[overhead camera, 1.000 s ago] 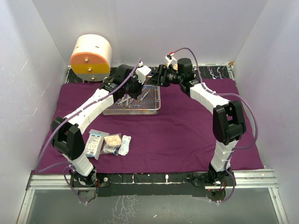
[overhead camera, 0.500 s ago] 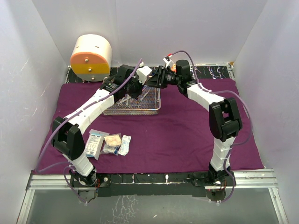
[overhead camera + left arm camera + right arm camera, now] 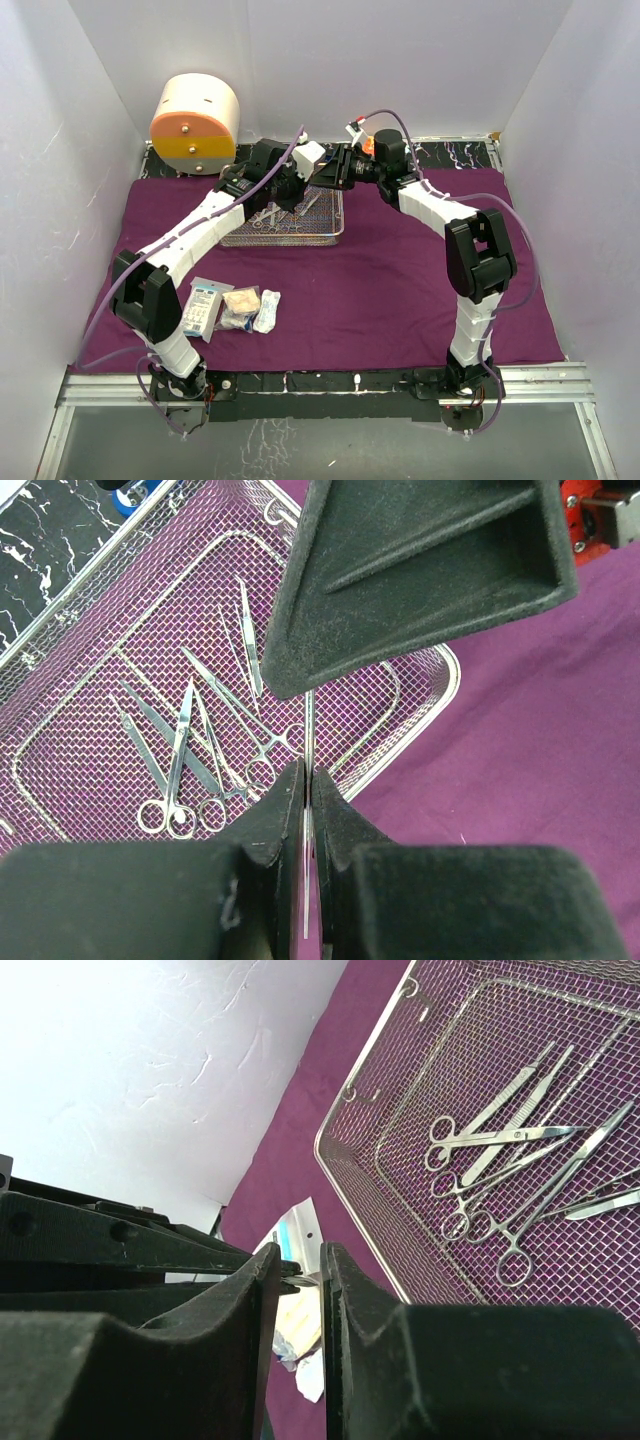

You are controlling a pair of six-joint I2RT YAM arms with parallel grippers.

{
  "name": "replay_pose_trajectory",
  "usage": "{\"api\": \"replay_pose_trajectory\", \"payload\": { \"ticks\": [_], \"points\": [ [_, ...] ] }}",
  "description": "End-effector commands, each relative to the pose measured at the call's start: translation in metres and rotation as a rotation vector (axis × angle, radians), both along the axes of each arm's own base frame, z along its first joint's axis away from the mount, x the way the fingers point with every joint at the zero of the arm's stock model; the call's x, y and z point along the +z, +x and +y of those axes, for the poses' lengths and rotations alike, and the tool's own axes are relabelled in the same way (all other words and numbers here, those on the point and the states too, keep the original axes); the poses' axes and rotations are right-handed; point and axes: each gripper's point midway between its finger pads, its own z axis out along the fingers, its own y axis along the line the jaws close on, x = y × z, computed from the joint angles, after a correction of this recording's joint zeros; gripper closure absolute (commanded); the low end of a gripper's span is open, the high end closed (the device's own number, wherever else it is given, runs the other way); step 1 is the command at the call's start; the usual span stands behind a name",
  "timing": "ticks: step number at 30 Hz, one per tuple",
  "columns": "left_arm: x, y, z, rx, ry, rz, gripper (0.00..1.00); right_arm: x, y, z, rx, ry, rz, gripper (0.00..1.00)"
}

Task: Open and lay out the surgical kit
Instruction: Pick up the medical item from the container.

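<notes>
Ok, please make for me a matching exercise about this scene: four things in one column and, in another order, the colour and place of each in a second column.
Column one:
1. round drum
2. wire-mesh tray
3. packets
4. cloth

Column two:
A. purple, spread under the tray
B. silver, holding steel instruments
C. cream and orange, far left corner
D. white and blue, front left on the cloth

Pairs: 1-C, 2-B, 3-D, 4-A.
</notes>
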Motion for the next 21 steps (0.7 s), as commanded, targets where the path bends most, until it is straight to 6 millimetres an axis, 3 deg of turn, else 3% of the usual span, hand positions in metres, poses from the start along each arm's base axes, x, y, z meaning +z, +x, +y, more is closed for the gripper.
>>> {"api": "replay_pose_trajectory", "payload": {
  "ticks": [1,8,16,21],
  "points": [
    [0.020,0.002,-0.002,0.000,-0.018,-0.048,1.00,0.008,-0.001,0.005,0.020,0.025,-0.056,0.80],
    [0.019,0.001,-0.001,0.000,-0.014,-0.047,1.00,0.006,-0.002,0.006,0.022,0.022,-0.056,0.84],
    [0.020,0.000,-0.001,-0.003,-0.018,-0.045,1.00,0.003,-0.002,0.006,0.021,0.015,-0.055,0.97],
    [0.017,-0.011,-0.008,-0.063,-0.039,-0.017,0.97,0.009,0.001,0.004,0.023,0.001,-0.098,1.00]
  ]
}}
